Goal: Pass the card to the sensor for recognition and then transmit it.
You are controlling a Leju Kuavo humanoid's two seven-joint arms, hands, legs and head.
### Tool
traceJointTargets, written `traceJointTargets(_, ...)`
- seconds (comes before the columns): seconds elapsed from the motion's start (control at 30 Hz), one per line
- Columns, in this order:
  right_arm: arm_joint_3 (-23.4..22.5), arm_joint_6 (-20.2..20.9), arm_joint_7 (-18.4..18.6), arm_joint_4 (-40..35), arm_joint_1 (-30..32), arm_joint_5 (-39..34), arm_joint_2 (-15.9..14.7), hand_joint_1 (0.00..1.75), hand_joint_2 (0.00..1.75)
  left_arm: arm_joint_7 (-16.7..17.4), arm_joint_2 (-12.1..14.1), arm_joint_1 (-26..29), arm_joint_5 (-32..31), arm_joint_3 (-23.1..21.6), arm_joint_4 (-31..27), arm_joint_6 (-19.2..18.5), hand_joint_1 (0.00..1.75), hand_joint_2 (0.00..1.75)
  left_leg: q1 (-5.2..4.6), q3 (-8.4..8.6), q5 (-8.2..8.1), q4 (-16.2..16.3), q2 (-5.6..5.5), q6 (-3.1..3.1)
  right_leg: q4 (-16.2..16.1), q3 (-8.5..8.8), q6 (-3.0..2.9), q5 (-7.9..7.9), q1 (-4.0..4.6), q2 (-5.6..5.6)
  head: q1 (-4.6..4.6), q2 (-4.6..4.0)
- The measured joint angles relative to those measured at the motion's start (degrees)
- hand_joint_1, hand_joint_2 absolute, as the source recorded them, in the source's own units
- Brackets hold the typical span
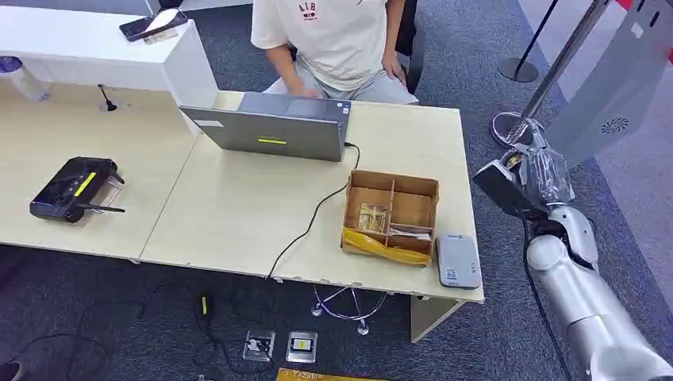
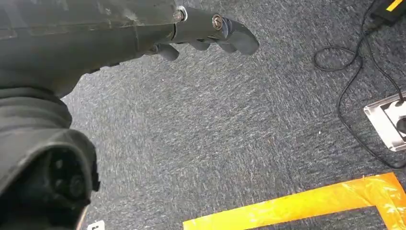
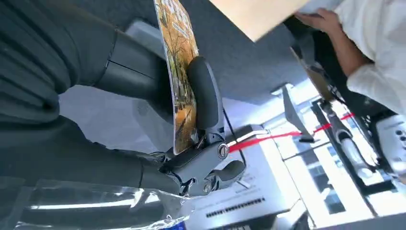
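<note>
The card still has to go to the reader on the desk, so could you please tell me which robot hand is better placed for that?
The right robot hand: it already pinches the card, raised beside the desk's right end near the grey reader. The left robot hand hangs over the carpet, holding nothing.

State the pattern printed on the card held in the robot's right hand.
The card carries a photo-like print in yellow, orange and brown tones, seen best in the right wrist view.

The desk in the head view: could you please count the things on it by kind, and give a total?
Laptop: 1
Cardboard box: 1
Grey sensor: 1
Black controller: 1
Phone: 1
Bottle: 1
Total: 6
</note>
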Motion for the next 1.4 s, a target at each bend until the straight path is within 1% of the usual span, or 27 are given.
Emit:
traceJointTargets(0.17,0.0,1.0,-1.1,1.0,-5.0,2.1,1.1,1.75,1.75,-0.2,0.0,-0.1,-0.4,0.0,0.0,-0.4,0.00,0.00,0.00,0.01,0.00,0.0,0.01,0.00,0.0,-0.02,0.00,0.00,0.00,0.03,0.00,0.00)
traceJointTargets(0.33,0.1,1.7,-1.6,2.4,-7.3,3.3,2.1,1.75,1.75,-0.3,0.0,0.0,-0.8,0.0,0.0,-0.7,0.00,0.00,0.00,-0.04,0.00,0.0,-0.04,0.00,0.0,-0.03,0.00,0.00,0.00,-0.03,-0.02,0.00)
traceJointTargets(0.5,0.2,2.5,-2.1,6.4,-9.8,6.0,3.8,1.75,1.75,-0.4,0.3,-0.1,-1.6,0.0,0.0,-0.9,0.00,0.00,0.00,-0.02,0.00,0.0,-0.03,0.00,0.0,-0.03,0.00,0.00,0.00,-0.03,0.02,0.00)
traceJointTargets(0.57,0.2,2.6,-2.1,7.3,-10.4,6.5,4.3,1.75,1.75,-0.4,0.3,-0.1,-1.6,0.0,0.0,-0.9,0.00,0.00,0.00,-0.02,0.00,0.0,-0.04,0.00,0.0,-0.02,0.00,0.00,0.01,-0.04,-0.04,0.00)
traceJointTargets(0.83,0.3,3.5,-0.8,12.5,-14.1,8.6,7.7,1.75,1.75,-0.4,0.3,-0.1,-1.7,0.0,0.0,-0.8,0.00,0.00,0.00,-0.02,0.00,0.0,-0.03,0.00,0.0,-0.03,0.00,0.00,0.00,-0.02,-0.04,0.00)
traceJointTargets(1.0,0.5,3.6,-0.6,14.9,-15.5,8.6,8.5,1.73,1.75,-0.4,0.3,-0.1,-1.7,0.0,0.0,-0.7,0.00,0.00,0.00,-0.01,0.00,0.0,-0.03,0.00,0.0,-0.03,0.00,0.00,0.00,-0.01,-0.02,0.00)
traceJointTargets(1.03,0.5,3.6,-0.6,15.1,-15.6,8.6,8.6,1.55,1.75,-0.4,0.3,-0.1,-1.7,0.0,0.0,-0.7,0.00,0.00,0.00,-0.01,0.00,0.0,-0.03,0.00,0.0,-0.02,0.00,0.00,0.00,-0.01,-0.02,0.00)
traceJointTargets(1.07,0.5,3.6,-0.6,15.3,-15.7,8.6,8.7,1.55,1.75,-0.4,0.3,-0.1,-1.7,0.0,0.0,-0.7,0.00,0.00,0.00,-0.02,0.00,0.0,-0.03,0.00,0.0,-0.03,0.00,0.00,0.00,-0.02,0.00,0.00)
traceJointTargets(1.1,0.6,3.6,-0.6,15.8,-15.9,8.6,8.9,0.58,1.75,-0.4,0.3,-0.1,-1.7,0.0,0.0,-0.7,0.00,0.00,0.00,-0.01,0.00,0.0,-0.03,0.00,0.0,-0.04,0.00,0.00,0.00,-0.02,0.00,0.00)
traceJointTargets(1.13,0.7,3.3,-0.5,16.2,-15.9,8.5,9.0,0.00,1.75,-0.4,0.3,-0.1,-1.7,0.0,0.0,-0.7,0.00,0.00,0.00,-0.01,0.00,0.0,-0.03,0.00,0.0,-0.04,0.00,0.00,0.00,-0.03,-0.02,0.00)
traceJointTargets(1.4,1.0,1.8,-0.4,17.9,-15.9,8.2,9.0,0.00,1.75,-0.4,0.3,-0.1,-2.1,-0.1,0.0,-0.7,0.00,0.00,0.00,0.00,0.00,0.0,-0.01,0.00,0.0,-0.06,0.00,0.00,0.01,0.04,-0.02,0.00)
